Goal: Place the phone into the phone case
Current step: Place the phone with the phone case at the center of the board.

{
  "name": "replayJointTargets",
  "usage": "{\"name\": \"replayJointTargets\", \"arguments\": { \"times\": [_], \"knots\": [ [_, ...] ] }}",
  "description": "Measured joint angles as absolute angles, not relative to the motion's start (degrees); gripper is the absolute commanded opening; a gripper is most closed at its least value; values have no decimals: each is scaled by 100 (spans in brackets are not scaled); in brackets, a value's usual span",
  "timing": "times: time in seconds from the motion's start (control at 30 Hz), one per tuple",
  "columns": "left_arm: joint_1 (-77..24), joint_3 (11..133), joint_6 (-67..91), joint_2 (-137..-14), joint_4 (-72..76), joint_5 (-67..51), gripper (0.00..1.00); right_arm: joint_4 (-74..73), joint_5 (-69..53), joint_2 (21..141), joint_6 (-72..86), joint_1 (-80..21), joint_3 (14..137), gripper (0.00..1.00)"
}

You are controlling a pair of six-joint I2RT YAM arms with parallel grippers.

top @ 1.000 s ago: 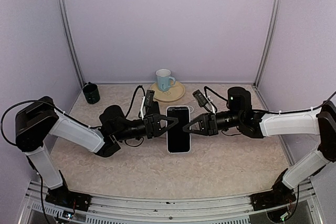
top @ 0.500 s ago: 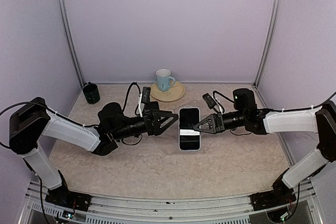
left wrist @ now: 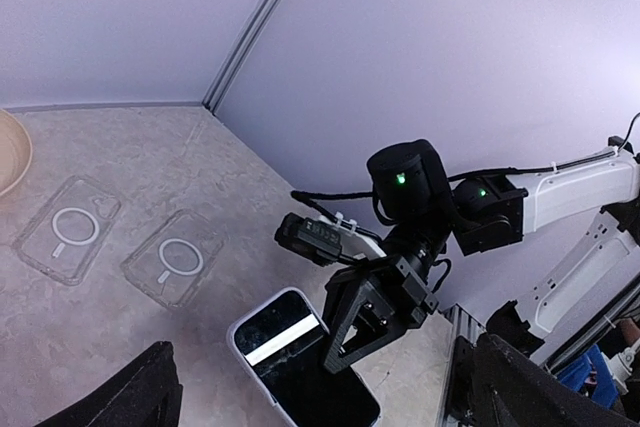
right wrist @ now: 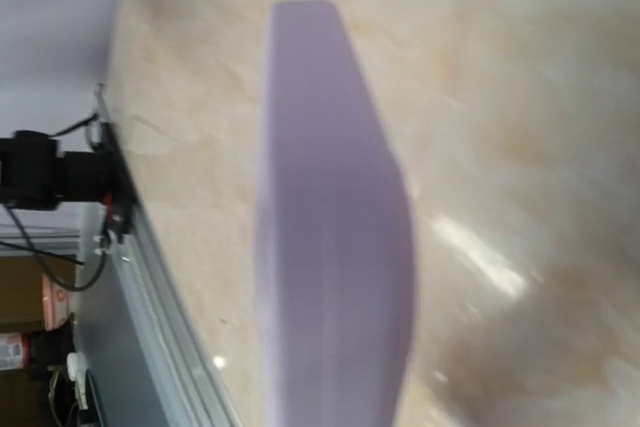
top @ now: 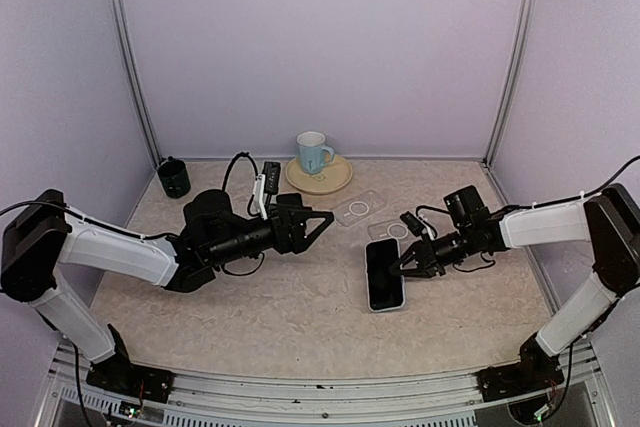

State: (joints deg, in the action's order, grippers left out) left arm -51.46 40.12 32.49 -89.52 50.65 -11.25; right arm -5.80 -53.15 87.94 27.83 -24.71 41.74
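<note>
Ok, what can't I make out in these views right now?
Right wrist: the blurred phone stands mid-frame, hiding how it is gripped.
Top: the right gripper covers the phone's edge; lifted or resting, unclear.
Left wrist: fingers of the left gripper are cut off by the bottom edge.

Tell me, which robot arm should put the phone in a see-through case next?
Right. The right end effector is shut on the phone, just beside the closest clear case. The left end effector is open and holds nothing.
</note>
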Motion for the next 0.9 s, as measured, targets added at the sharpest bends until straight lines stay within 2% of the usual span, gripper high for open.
{"name": "replayJointTargets", "arguments": {
  "times": [0.53,0.9],
  "knots": [
    [-5148,3933,3092,-8823,4790,-849,99,-1345,-4856,9218,2462,-2040,4180,0],
    [-5153,3835,3050,-8801,4794,-808,99,-1643,-4866,9511,2386,-2005,4471,10]
  ]
}}
